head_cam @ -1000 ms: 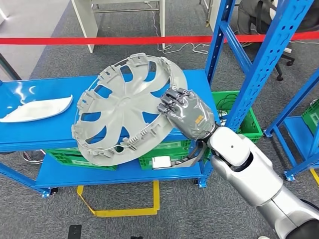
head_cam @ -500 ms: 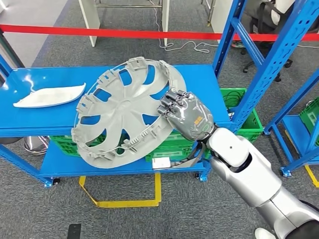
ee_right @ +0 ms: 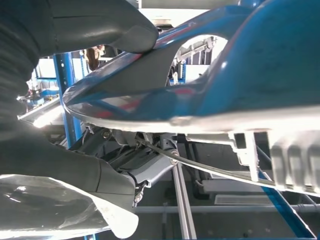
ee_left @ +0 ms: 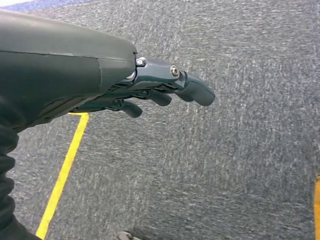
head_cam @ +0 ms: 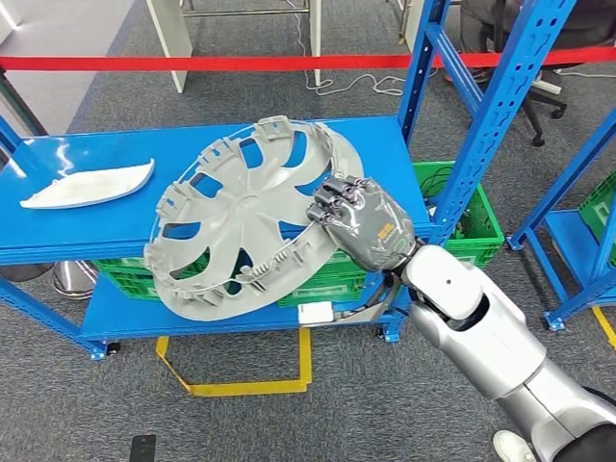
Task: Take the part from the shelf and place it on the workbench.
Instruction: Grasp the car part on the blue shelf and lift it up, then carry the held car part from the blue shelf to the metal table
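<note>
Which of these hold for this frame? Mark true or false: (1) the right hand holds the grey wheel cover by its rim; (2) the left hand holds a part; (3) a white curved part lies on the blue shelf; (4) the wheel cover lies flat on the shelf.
1. True: the right hand grips the grey wheel cover at its rim.
2. False: the left hand holds nothing, over grey carpet.
3. True: the white curved part lies on the blue shelf, left of the cover.
4. False: the cover is tilted, its lower edge overhanging the shelf's front.
</note>
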